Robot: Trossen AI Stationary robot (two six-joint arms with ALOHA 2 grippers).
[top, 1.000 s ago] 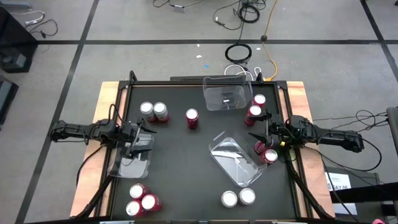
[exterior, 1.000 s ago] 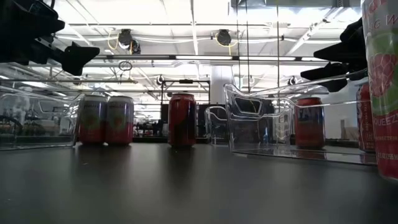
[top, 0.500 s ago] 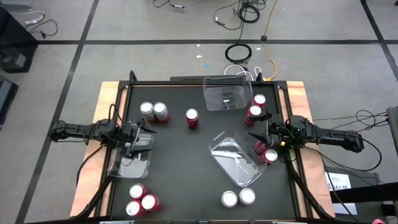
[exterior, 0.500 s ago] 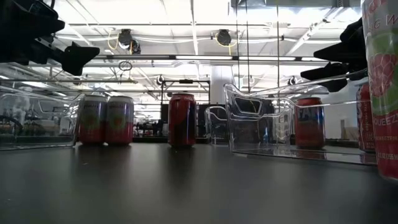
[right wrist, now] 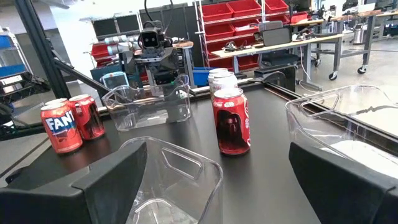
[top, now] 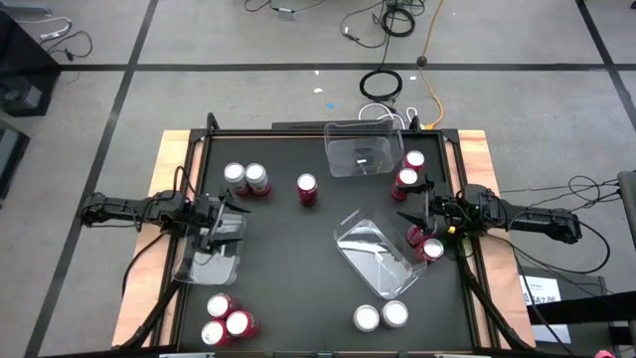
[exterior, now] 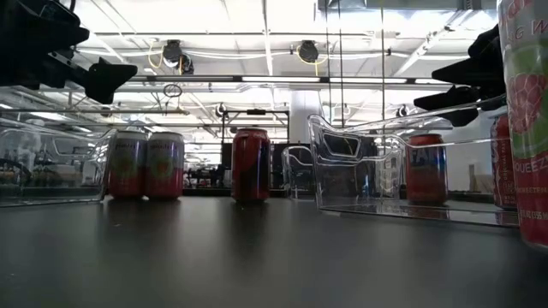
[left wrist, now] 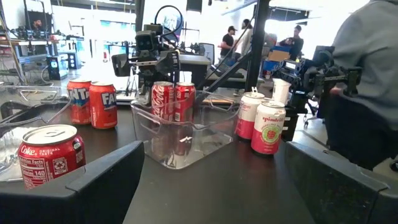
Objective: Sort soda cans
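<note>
Both grippers wide, holding nothing — left gripper (top: 221, 227) at 9 o'clock over a tray (top: 211, 261), right gripper (top: 417, 215) at 3 by cans (top: 425, 244). Only left wrist cam shows people (left wrist: 236, 38) — high view doesn't.

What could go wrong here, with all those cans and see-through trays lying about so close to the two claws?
Possible trouble, judging from how things lie:
1. The right claw, open, hangs beside the tilted middle tray and two red cans; a reach could knock one over.
2. The left claw, open, sits above the left tray; lowering might nudge it.
3. The three cans crowd the table's near edge, leaving little room for fingers.
</note>
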